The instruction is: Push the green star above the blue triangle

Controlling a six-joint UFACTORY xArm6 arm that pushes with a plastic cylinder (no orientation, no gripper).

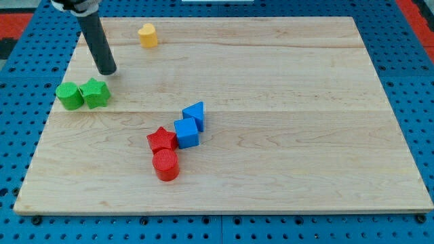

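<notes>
The green star (95, 93) lies near the board's left edge, touching a green round block (69, 95) on its left. The blue triangle (195, 114) lies near the board's middle, well to the right of the star and a little lower. My tip (108, 71) is just above the green star and slightly to its right, a small gap away. The dark rod rises from it toward the view's top left.
A blue cube (186, 132) touches the triangle's lower left. A red star (161, 139) sits left of the cube, with a red cylinder (165, 165) below it. A yellow block (148, 35) lies near the board's top edge. The wooden board (305, 135) rests on a blue pegboard.
</notes>
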